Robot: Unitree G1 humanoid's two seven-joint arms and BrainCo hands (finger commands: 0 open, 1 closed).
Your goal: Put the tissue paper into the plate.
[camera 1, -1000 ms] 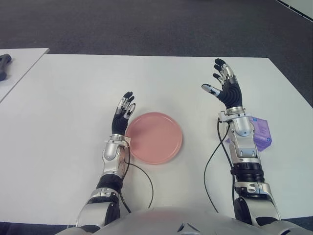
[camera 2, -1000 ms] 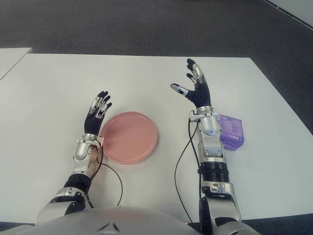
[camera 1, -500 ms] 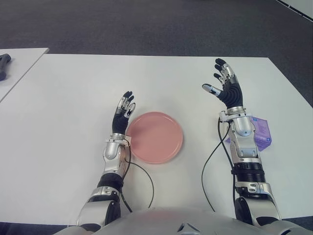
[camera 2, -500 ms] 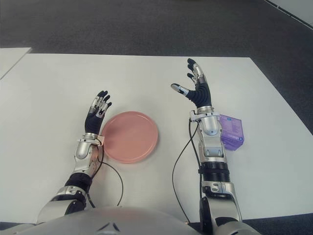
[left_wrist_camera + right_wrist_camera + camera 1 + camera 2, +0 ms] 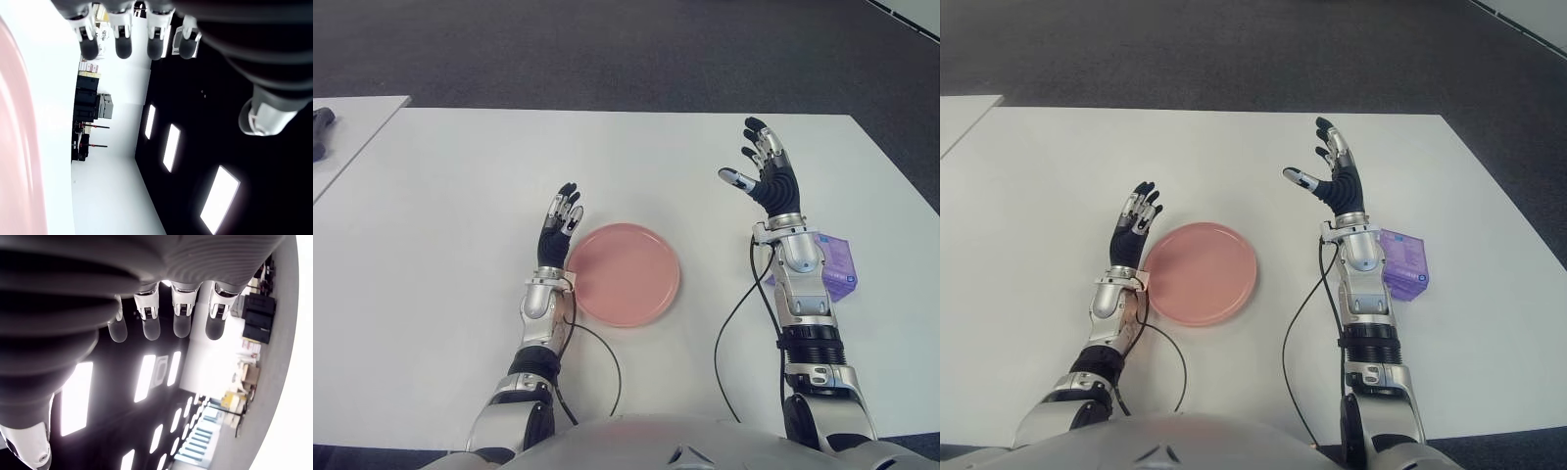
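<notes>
White table (image 5: 460,196): we see the pink plate (image 5: 625,274) just right of our left hand (image 5: 558,227), fingers extended, holding nothing. Our right hand (image 5: 764,176) is raised, fingers spread, empty. The purple tissue pack (image 5: 837,262) lies beside our right forearm.

1. Both eye views look forward and down from the head at the white surface (image 5: 460,196), from slightly offset spots; they share the left hand (image 5: 559,225), right hand (image 5: 766,178) and plate (image 5: 625,274).
2. The left wrist view looks close along its fingers (image 5: 122,46), the plate's edge beside them.
3. The right wrist view looks close past its fingers (image 5: 150,328) toward ceiling lights (image 5: 76,396).
</notes>
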